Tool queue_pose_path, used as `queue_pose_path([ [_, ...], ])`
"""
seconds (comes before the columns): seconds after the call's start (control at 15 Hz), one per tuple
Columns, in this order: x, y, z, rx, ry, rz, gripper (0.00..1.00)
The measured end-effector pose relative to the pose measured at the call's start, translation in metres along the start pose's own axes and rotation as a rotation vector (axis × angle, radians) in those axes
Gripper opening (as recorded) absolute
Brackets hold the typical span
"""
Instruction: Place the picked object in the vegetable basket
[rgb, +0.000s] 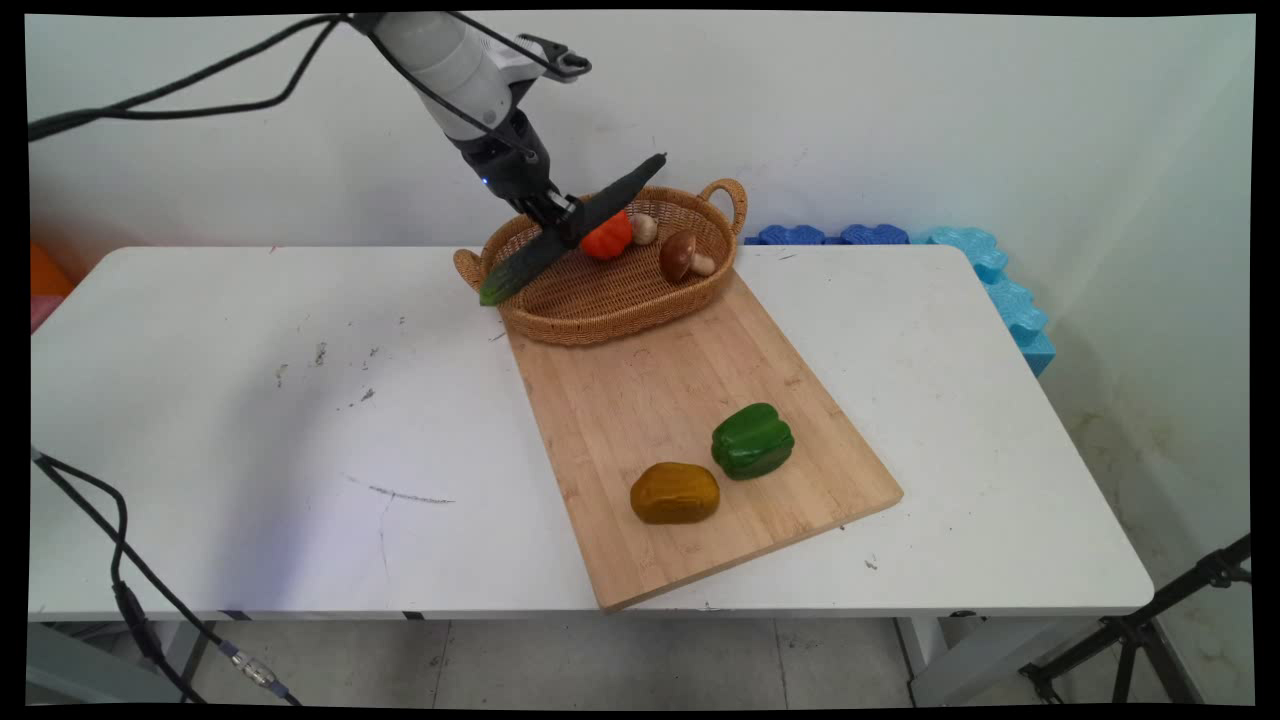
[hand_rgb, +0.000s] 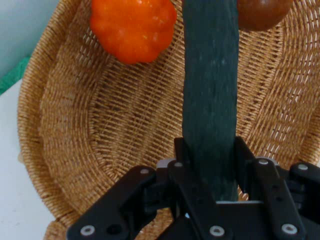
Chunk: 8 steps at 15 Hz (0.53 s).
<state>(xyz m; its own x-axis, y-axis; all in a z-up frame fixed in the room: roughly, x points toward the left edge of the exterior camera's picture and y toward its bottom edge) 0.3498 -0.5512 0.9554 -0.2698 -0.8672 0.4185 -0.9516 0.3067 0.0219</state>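
A long, dark green cucumber (rgb: 572, 229) is held clamped in the claw (rgb: 566, 222), gripped near its middle between the two black fingers (hand_rgb: 185, 155). It is carried tilted above the wicker basket (rgb: 600, 300), the upper end pointing toward the wall and the lower, lighter green end hanging past the basket's left rim, close to the left handle. In the hand view the cucumber's skin is seen as matt, deep green and finely pimpled, and it runs straight up from the claw across the woven floor of the basket.

Inside the basket an orange pumpkin (rgb: 608, 237) is seen just behind the cucumber, with a brown-capped mushroom (rgb: 682, 256) to its right and a smaller pale mushroom (rgb: 644, 228) between them, toward the back. The basket is set on the far end of a wooden cutting board (rgb: 650, 400), which lies on the white counter (rgb: 250, 420). On the near part of the board a green bell pepper (rgb: 752, 440) and a brownish-yellow potato (rgb: 674, 492) are placed close together.
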Motion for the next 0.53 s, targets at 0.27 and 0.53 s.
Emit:
queue_pose_path([
  [0.27,0.001,0.000,0.010,-0.007,0.001,-0.007,0.00],
  [0.53,0.002,0.004,0.016,-0.020,0.008,-0.008,1.00],
])
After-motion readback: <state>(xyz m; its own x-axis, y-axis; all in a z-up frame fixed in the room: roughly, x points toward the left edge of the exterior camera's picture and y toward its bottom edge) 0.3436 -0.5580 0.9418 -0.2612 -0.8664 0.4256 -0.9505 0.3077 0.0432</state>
